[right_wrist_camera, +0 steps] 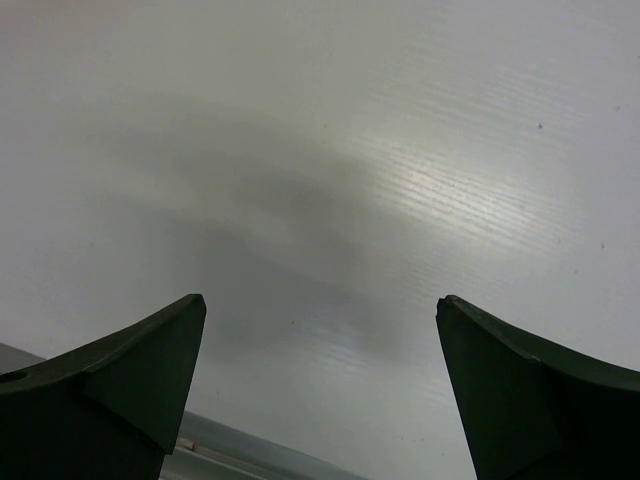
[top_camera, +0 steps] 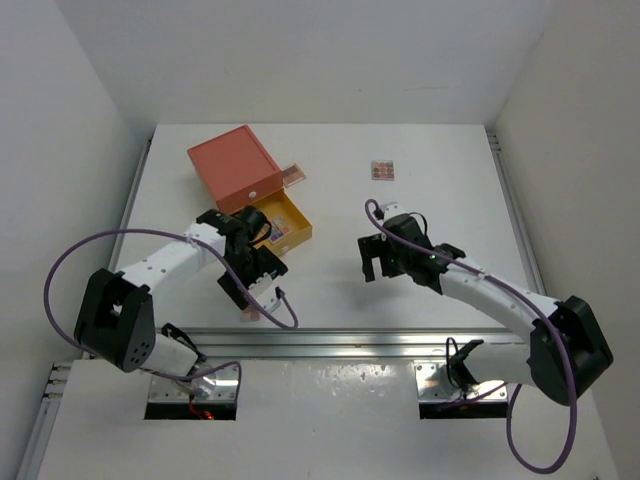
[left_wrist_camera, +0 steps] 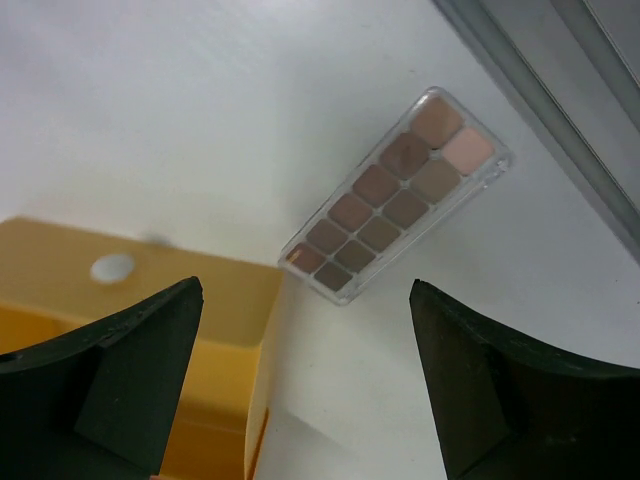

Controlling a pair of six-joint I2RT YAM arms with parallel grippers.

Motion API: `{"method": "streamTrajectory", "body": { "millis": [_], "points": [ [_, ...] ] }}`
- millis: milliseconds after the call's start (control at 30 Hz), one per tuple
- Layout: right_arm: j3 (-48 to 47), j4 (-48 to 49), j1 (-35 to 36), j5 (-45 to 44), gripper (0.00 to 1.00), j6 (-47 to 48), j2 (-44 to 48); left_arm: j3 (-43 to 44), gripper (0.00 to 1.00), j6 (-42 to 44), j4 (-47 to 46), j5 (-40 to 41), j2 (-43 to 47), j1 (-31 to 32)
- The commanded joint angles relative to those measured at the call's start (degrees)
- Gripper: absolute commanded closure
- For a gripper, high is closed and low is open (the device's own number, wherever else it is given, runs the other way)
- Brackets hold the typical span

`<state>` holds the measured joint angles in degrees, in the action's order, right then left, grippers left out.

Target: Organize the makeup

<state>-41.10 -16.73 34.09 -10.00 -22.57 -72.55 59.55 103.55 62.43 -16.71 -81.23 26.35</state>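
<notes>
Lying flat on the white table [left_wrist_camera: 150, 100], the brown-toned palette [left_wrist_camera: 400, 195] sits just ahead of the left gripper [left_wrist_camera: 305, 290], clear of its wide-spread, empty fingers. Its long axis runs diagonally, with the near end beside the corner of the yellow drawer [left_wrist_camera: 200, 250] and the far end pointing off right toward the metal rail [left_wrist_camera: 580, 60]. The right gripper [right_wrist_camera: 320, 305] gapes equally wide, holding nothing.

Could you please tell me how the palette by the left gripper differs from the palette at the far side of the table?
The near palette is a long rectangle of brown and beige squares; the far palette looks shorter, nearly square, and redder. The near palette lies by the yellow drawer, below the open left gripper; the far palette lies apart from everything else. Both lie flat on the table.
</notes>
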Motion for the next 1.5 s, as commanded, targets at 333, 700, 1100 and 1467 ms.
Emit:
{"method": "streamTrajectory", "body": {
  "millis": [333,700,1100,1467],
  "points": [
    [6.5,-0.6,1.9,-2.7,0.01,-4.0,7.8,-11.8,0.10,27.2,-9.9,9.4,-3.8,3.1],
    [6.7,-0.4,2.0,-2.9,0.01,-4.6,7.1,-14.9,0.11,28.3,-15.1,12.6,-7.5,3.6],
    [4.7,-1.2,2.0,-3.5,0.01,-3.0,5.7,-17.3,0.52,22.8,-17.3,12.6,-11.7,4.9],
    [4.5,-1.6,1.9,-4.3,0.01,-3.3,6.0,-12.4,0.79,-3.1,-12.3,-2.3,-8.7,7.8]
  ]
}}
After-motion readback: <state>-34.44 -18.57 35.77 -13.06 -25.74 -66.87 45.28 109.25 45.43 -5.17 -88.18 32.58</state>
